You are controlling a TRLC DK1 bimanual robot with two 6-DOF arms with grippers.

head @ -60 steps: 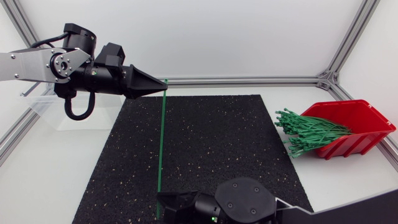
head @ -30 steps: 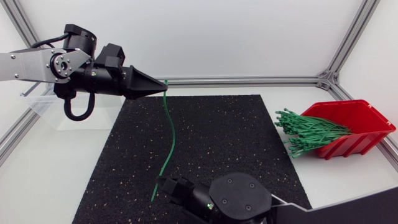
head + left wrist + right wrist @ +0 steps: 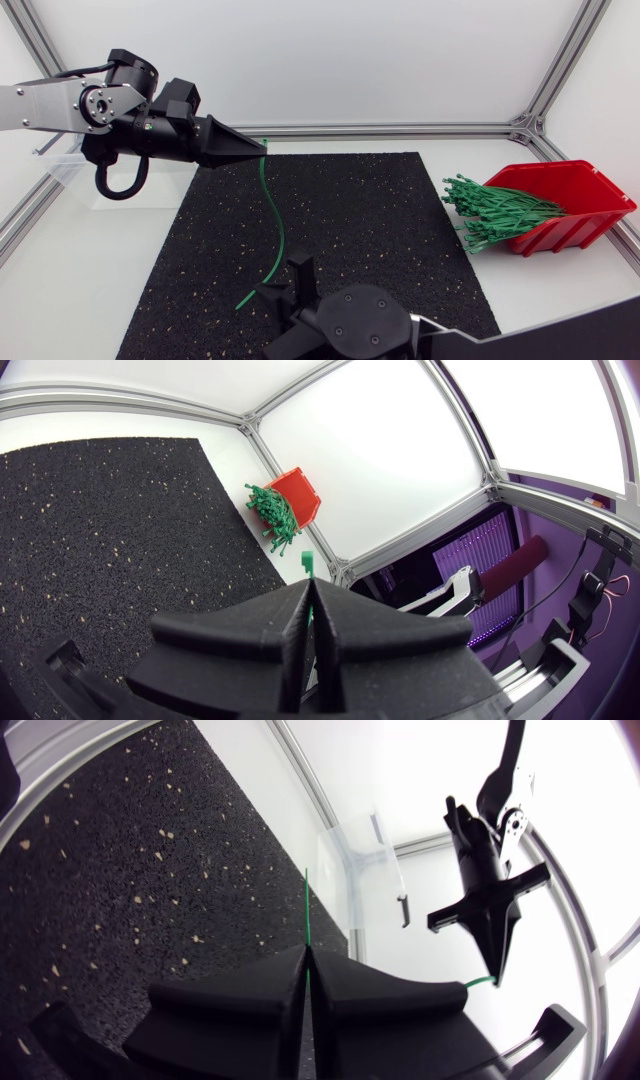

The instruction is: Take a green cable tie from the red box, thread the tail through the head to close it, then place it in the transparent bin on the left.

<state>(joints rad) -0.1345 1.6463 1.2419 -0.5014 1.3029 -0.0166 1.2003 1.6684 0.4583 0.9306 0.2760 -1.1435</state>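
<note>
Head view: the left gripper (image 3: pixel 262 148) is held above the far left corner of the black mat (image 3: pixel 380 220), its jaws pressed together on the head end of one green cable tie (image 3: pixel 281 225). From there the tie is bowed towards the near edge of the mat, where it is pinched between the closed jaws of the right gripper (image 3: pixel 270 293); a short tail is left projecting beyond them to the left. The red box (image 3: pixel 570 200) is set at the right, close beside the mat's edge, with a bundle of green ties (image 3: pixel 495 212) spilling from its open side. The transparent bin (image 3: pixel 75 165) is seen at the far left, partly hidden behind the left arm.

Left wrist view: the tie's head (image 3: pixel 308 565) is shown protruding from the closed fingers.

Right wrist view: the straight tail (image 3: pixel 307 920) is shown ahead of the fingertips.
</note>
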